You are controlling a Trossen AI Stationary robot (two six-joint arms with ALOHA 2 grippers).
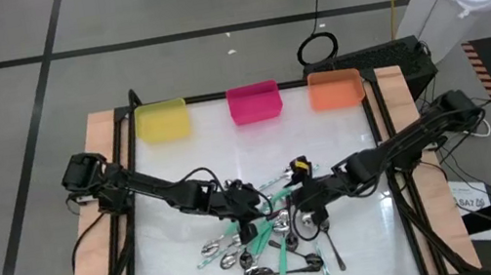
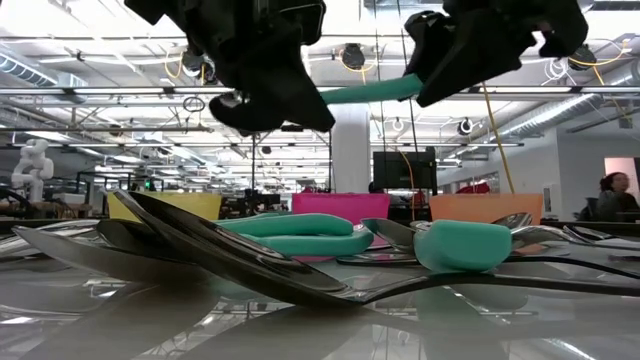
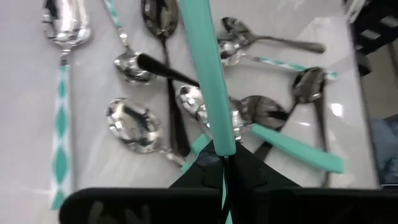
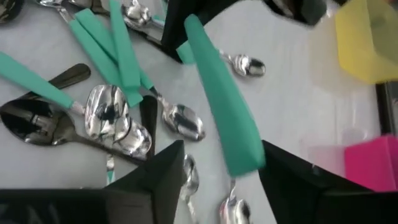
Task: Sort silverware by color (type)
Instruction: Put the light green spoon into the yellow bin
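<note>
**Handover of one teal-handled spoon above the pile**

High view: the left gripper (image 1: 254,205) and right gripper (image 1: 307,199) meet over the silverware pile (image 1: 267,245) at 6 o'clock on the table (image 1: 343,132); the yellow bin (image 1: 162,121), pink bin (image 1: 254,102) and orange bin (image 1: 335,88) line the 12 o'clock edge.
Low view: the teal spoon (image 2: 372,91) spans level between both grippers, clear of the pile.
Left wrist view: the left fingers are pressed together, pinching the handle (image 3: 208,68).
Right wrist view: the right jaws stand spread either side of the handle's end (image 4: 227,118).
Recommended: keep the left pinch firm and retract the right gripper straight, without brushing the handle.
</note>
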